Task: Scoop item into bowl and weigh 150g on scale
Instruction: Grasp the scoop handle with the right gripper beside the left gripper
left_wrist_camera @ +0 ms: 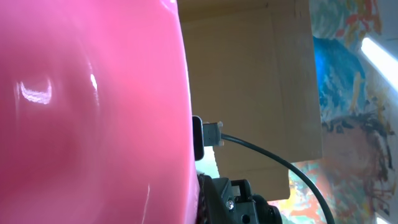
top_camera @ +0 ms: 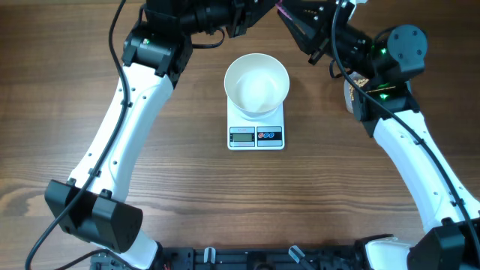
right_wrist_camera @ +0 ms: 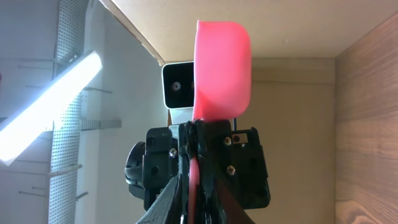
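**Right gripper** (right_wrist_camera: 199, 146): fingers part open around the thin handle (right_wrist_camera: 194, 183) of a pink scoop (right_wrist_camera: 222, 68). The cup stands above the fingers and its inside is hidden.

**Left gripper** (top_camera: 251, 16): jaws closed, facing the right one at close quarters. The scoop's glossy cup fills the left half of its wrist view. Whether its fingers bear on the scoop cannot be told.

Both grippers meet at 12 o'clock of the table (top_camera: 337, 210), beyond the bowl.

**White bowl** (top_camera: 257, 90): empty and upright, seated on the kitchen scale (top_camera: 256, 126) at table centre. The display (top_camera: 241, 136) faces 6 o'clock, and its reading is too small to tell.

**Beans** (top_camera: 361, 78): a tan patch at 3 o'clock of the bowl, largely hidden by the right arm (top_camera: 420, 157). Their container looks like clear plastic.

**Handling, as judged:**
- The scoop looks like light, rigid, smooth plastic. It is best held on the handle near the cup, since a grip further back lets a loaded cup twist between the pads.
- The beans look small, hard and round, so they are likely to roll and bounce. A level carry and a slow tilt low over the bowl suit them.
- The bowl rests loose on the scale, so a knock on its rim may slide it and upset the reading.
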